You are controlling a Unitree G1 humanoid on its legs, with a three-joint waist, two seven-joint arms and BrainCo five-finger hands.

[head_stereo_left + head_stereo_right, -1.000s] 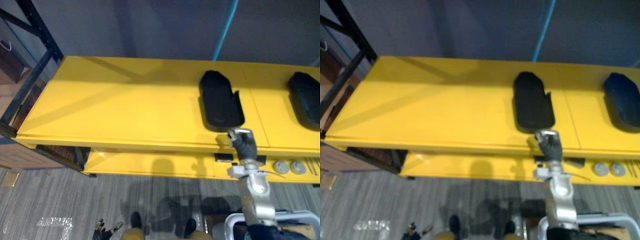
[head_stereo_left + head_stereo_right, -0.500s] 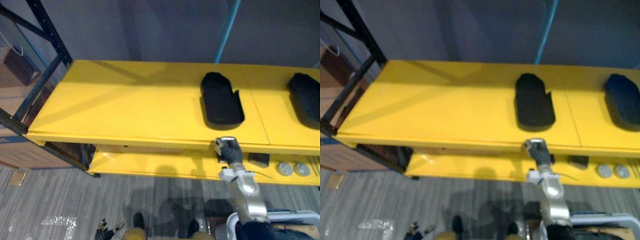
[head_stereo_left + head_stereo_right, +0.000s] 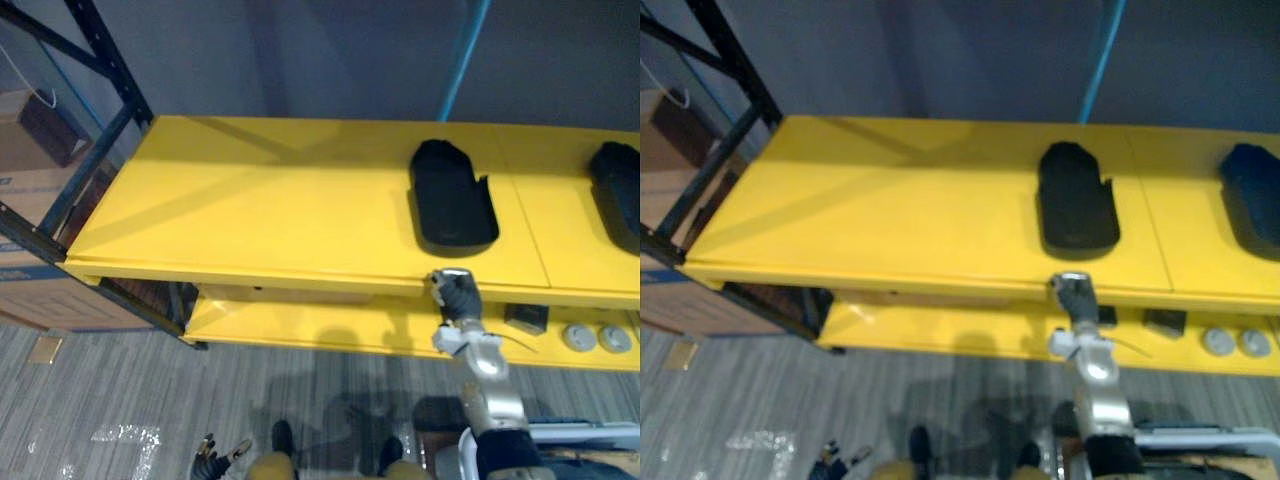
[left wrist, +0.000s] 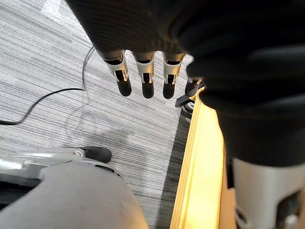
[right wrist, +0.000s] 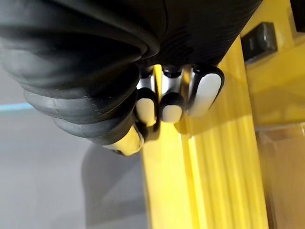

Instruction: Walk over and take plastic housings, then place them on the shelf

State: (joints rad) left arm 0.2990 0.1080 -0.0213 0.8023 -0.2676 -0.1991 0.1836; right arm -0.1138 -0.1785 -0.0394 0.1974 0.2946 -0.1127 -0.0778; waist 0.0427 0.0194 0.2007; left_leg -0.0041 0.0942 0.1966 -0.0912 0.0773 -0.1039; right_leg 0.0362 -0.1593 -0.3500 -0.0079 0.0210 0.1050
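A black plastic housing (image 3: 453,195) lies flat on the yellow top shelf (image 3: 260,210), right of its middle. A second black housing (image 3: 620,190) sits at the shelf's far right. My right hand (image 3: 457,297) hovers at the shelf's front edge, just below the near end of the first housing and apart from it. In the right wrist view its fingers (image 5: 162,102) are curled against the yellow edge and hold nothing. My left hand (image 4: 145,71) hangs low over the grey floor beside a yellow edge, fingers straight and empty.
The lower yellow shelf (image 3: 300,325) carries a small black box (image 3: 525,318) and two round grey discs (image 3: 580,337). A black rack frame (image 3: 100,140) and a cardboard box (image 3: 40,290) stand at the left. A blue post (image 3: 465,50) rises behind the shelf.
The whole view has shifted a little. My right hand has sunk slightly and now sits lower against the shelf's front edge, below the first housing's near end.
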